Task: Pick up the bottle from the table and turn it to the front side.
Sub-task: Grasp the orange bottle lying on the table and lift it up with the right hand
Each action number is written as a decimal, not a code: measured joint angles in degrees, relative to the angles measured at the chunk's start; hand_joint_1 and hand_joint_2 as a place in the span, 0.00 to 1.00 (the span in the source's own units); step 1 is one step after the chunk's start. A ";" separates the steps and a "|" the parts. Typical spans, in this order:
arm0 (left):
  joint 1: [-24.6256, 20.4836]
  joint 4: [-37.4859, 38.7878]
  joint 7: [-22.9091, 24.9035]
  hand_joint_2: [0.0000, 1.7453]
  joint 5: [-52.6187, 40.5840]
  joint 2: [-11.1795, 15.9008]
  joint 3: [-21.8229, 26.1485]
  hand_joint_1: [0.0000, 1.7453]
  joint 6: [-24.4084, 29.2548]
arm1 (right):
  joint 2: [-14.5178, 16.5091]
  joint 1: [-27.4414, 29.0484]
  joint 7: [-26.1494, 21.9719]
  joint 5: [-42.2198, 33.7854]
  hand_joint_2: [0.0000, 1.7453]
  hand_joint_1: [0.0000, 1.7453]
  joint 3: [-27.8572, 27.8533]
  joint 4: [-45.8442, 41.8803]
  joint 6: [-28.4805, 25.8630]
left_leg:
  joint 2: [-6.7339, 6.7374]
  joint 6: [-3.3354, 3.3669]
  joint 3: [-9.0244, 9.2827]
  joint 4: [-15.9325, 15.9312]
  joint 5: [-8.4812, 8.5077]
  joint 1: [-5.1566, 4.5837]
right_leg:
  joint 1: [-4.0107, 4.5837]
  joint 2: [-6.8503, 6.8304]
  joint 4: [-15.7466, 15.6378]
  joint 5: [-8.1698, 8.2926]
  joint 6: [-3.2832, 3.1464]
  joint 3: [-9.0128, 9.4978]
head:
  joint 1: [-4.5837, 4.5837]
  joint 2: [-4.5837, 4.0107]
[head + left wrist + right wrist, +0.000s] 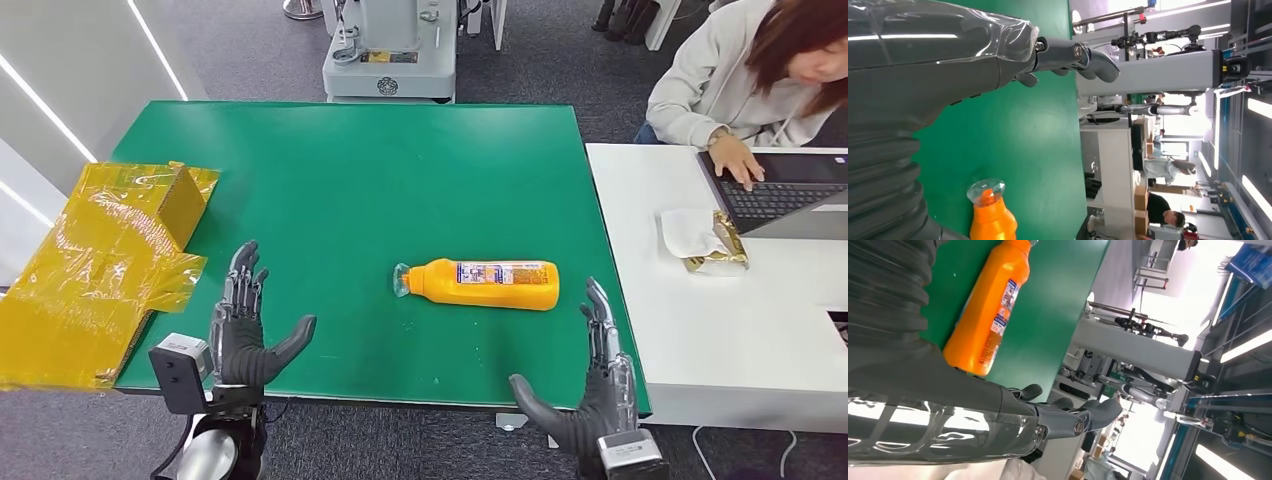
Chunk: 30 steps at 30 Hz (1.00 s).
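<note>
The orange bottle (pixel 484 284) is seen lying on its side on the green tabletop (pixel 350 170), its clear cap pointing toward the left hand (pixel 243 335). Both the left hand and the right hand (pixel 590 390) are held open near the tabletop's front edge, fingers (pixel 243 275) spread, nothing gripped, the bottle between them.

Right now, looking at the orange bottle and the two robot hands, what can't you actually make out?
- Bottle label text: too small in the head view, blurred in the right wrist view.
- Bottle underside: hidden against the green table.
- Bottle body, left wrist view: cut off by the picture edge.
- Left robot hand and right robot hand palms: face inward, away from the head view.
</note>
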 joint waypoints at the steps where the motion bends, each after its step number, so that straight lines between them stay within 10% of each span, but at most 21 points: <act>1: -0.02 0.04 -0.02 1.00 -0.08 -0.11 -0.07 0.00 -0.07 | 0.00 -0.22 0.03 0.37 1.00 0.00 -0.16 0.01 -0.04 | 0.00 0.00 0.00 0.00 0.00 0.00 | 0.00 0.00 0.00 0.00 0.00 0.00 | 0.00 0.00; 11: -2.84 2.81 -0.55 1.00 -1.03 -1.53 -0.81 0.00 -3.79 | -0.57 -6.68 4.87 11.00 1.00 0.00 -3.15 2.13 -0.16 | 0.01 -0.01 0.01 0.01 0.02 0.00 | 0.00 0.01 0.00 0.06 0.01 0.01 | -0.01 0.00; 30: -8.81 12.26 -3.28 1.00 1.97 -2.01 -3.38 0.00 -7.19 | -12.75 -25.17 9.12 11.54 1.00 0.00 -4.97 25.15 2.05 | 0.02 0.05 0.00 0.08 0.08 -0.02 | -0.04 0.04 0.02 0.13 0.05 0.01 | 0.00 0.00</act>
